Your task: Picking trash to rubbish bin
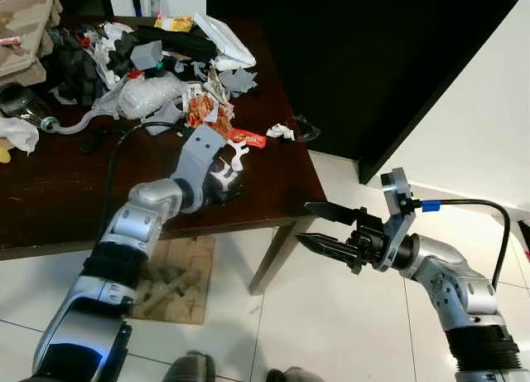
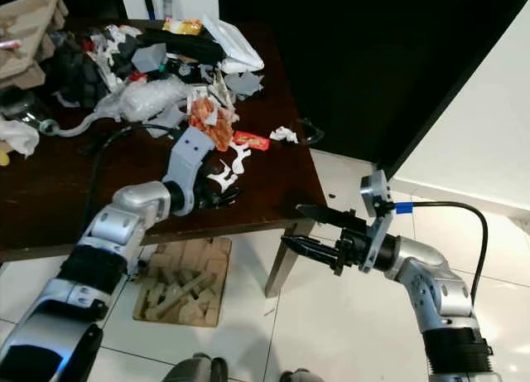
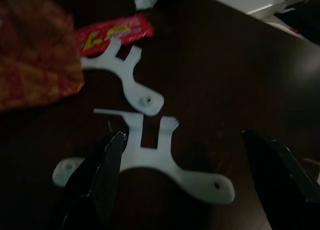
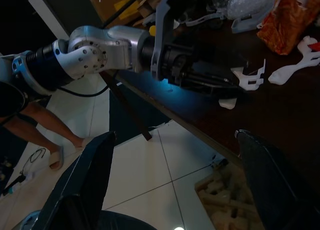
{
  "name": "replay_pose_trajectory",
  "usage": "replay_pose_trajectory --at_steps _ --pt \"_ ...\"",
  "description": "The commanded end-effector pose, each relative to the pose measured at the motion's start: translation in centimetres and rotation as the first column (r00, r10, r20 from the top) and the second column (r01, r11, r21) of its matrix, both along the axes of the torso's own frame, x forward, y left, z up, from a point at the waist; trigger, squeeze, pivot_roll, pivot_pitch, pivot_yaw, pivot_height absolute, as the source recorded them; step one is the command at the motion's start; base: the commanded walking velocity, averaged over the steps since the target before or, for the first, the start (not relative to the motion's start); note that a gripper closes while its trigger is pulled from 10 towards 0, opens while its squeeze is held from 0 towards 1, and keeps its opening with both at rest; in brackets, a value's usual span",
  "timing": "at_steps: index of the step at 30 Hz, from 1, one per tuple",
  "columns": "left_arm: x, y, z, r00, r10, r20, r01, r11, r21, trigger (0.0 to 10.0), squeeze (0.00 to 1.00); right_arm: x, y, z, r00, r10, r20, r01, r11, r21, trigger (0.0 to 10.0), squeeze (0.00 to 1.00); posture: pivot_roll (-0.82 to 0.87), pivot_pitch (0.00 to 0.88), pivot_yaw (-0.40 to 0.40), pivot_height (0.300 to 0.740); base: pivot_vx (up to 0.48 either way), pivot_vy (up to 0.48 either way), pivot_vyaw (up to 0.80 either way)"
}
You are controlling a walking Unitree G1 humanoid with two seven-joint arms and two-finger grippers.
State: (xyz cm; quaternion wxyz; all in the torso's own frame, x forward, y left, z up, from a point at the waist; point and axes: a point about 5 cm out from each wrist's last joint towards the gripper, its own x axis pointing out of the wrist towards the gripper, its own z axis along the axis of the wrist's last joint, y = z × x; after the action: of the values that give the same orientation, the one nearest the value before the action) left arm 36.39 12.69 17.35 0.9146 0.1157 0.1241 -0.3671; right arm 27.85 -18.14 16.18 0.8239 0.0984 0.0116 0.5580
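**Left pincer spread over white plastic scrap on the bench**

I see my left pincer (image 3: 180, 182) low over the dark bench (image 1: 50, 208), fingers spread either side of a flat white plastic piece (image 3: 150, 162) lying near the bench's front edge; a second white piece (image 3: 127, 80) and a red wrapper (image 3: 112, 33) lie just beyond; the trash heap (image 1: 157, 75) sits farther back; my right pincer (image 1: 319, 226) hangs spread and empty over the floor tiles (image 1: 331, 324).

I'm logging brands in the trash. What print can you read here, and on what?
Red wrapper: yellow print, too blurred to read.
Orange bag: pattern only, no legible words.
Yellow packet: too small to read.
Nothing else carries legible text.
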Motion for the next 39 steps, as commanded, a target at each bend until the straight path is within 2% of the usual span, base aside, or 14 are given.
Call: replay_pose_trajectory --at_steps 1,13,18,23,24,25,26,29,39 --pt "0.1 -0.3 -0.2 1.0 -0.028 -0.004 0.028 0.999 0.016 10.0 0.0 -0.4 -0.5 -0.1 1.0 -0.013 -0.01 0.013 1.0 0.0 10.0 0.0 0.03 0.222 -0.087 0.74 0.0 0.0 0.0" --pt "1.0 0.7 0.3 1.0 -0.025 0.016 0.024 0.996 0.084 10.0 0.0 -1.9 -0.3 0.0 0.999 0.0 -0.033 0.0 1.0 0.008 10.0 0.0 0.0 0.288 -0.081 0.74 0.0 0.0 0.0" --pt "1.2 0.6 0.6 0.999 -0.044 0.031 0.042 0.996 0.074 10.0 0.0 -2.9 -0.5 0.4 0.999 0.001 -0.041 0.0 1.0 0.011 10.0 0.0 -0.02 0.331 -0.083 0.74 0.0 0.0 0.0" --pt "1.1 0.5 0.2 0.997 -0.074 0.002 0.073 0.994 0.084 10.0 0.0 -3.5 -0.5 0.6 0.999 -0.004 -0.048 0.004 1.0 -0.003 10.0 0.0 -0.05 0.361 -0.081 0.74 0.0 0.0 0.0" --pt "1.0 0.3 0.1 0.996 -0.09 -0.015 0.091 0.992 0.082 4.8 0.0 -3.6 -0.5 0.7 0.999 -0.008 -0.046 0.008 1.0 -0.004 10.0 0.0 -0.05 0.362 -0.077 0.74 0.0 0.0 0.0" --pt "1.0 0.3 0.1 0.996 -0.09 -0.015 0.091 0.992 0.082 4.8 0.0 -3.6 -0.5 0.7 0.999 -0.008 -0.046 0.008 1.0 -0.004 10.0 0.0 -0.05 0.362 -0.077 0.74 0.0 0.0 0.0" --pt "0.7 0.1 -0.1 0.992 -0.117 -0.042 0.12 0.989 0.084 0.0 0.0 -3.6 -0.6 0.8 0.999 -0.016 -0.044 0.016 1.0 -0.006 10.0 0.0 -0.05 0.36 -0.073 0.74 0.0 0.0 0.0" --pt "0.2 -0.1 -0.9 0.984 -0.145 -0.107 0.156 0.982 0.105 0.0 0.0 -3.7 -0.8 1.0 0.999 -0.036 -0.038 0.035 0.999 -0.01 10.0 0.0 -0.05 0.355 -0.066 0.74 0.0 0.0 0.0" --pt "0.0 -0.1 -1.4 0.98 -0.146 -0.138 0.161 0.981 0.107 0.0 0.0 -3.4 -0.7 1.2 0.998 -0.057 -0.026 0.057 0.998 -0.001 10.0 0.0 -0.04 0.337 -0.056 0.74 0.0 0.0 0.0"
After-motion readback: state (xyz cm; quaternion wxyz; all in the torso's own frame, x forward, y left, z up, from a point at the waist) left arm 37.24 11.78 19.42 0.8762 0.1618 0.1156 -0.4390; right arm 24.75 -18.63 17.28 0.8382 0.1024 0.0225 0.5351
